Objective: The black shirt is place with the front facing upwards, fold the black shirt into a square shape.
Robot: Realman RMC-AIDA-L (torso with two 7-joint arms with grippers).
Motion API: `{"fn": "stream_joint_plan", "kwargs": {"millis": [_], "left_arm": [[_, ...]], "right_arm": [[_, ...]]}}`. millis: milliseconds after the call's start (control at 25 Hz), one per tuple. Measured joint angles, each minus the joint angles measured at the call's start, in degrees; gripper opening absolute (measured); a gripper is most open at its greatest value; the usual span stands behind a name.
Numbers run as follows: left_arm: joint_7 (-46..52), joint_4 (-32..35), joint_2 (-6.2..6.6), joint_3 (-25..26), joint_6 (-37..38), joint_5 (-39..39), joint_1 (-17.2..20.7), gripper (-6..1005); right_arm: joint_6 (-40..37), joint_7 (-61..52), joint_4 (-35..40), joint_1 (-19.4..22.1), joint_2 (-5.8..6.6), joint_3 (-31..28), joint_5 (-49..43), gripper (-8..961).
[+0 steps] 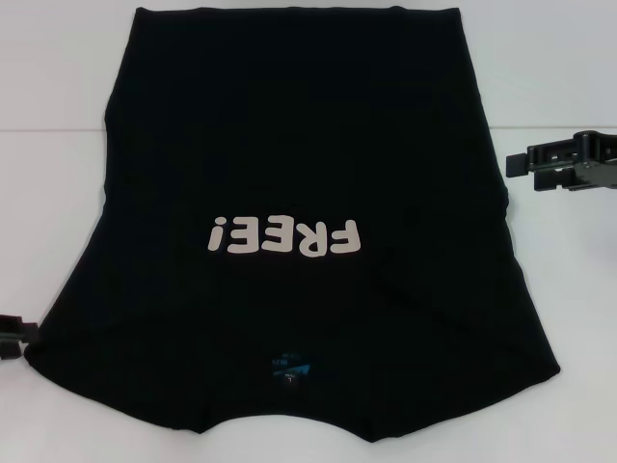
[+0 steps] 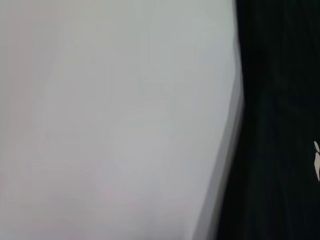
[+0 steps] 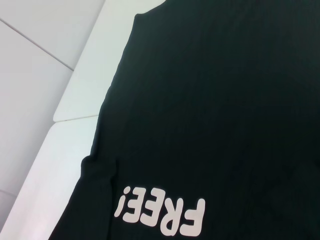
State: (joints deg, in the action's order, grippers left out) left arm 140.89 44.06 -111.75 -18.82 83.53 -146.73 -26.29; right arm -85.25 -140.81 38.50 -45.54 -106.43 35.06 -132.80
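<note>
Lying flat on the white table (image 1: 58, 145), the large black cloth shirt (image 1: 299, 145) is cut off nearest the robot. Its neck label (image 1: 289, 368) is near, hem far, "FREE!" lettering (image 1: 284, 237) upward. Only slivers of the left gripper (image 1: 10, 335) and right gripper (image 1: 564, 162) are seen; their grip cannot be told.

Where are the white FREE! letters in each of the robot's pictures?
Head view: the FREE! letters sit upside down in the middle of the black shirt, a bit nearer the robot.
Left wrist view: only a white sliver of the lettering shows at the picture's edge.
Right wrist view: the whole word is along the picture's lower edge.
Shared landmark: the shirt's edge against the white table.
</note>
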Motion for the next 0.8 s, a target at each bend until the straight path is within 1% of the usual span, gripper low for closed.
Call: {"fn": "stream_joint_plan", "kwargs": {"millis": [560,800], "left_arm": [[0.00,-2.63,-0.02,-0.73,-0.39,-0.27,-1.70,334],[0.00,-2.58,-0.12,-1.31,-0.08,-0.55,-2.10,323]], "right_arm": [[0.09,0.18,0.00,0.25,0.08,0.00,0.00,707],[-0.09,0.18,0.00,0.31,0.16,0.04,0.01,707]]}}
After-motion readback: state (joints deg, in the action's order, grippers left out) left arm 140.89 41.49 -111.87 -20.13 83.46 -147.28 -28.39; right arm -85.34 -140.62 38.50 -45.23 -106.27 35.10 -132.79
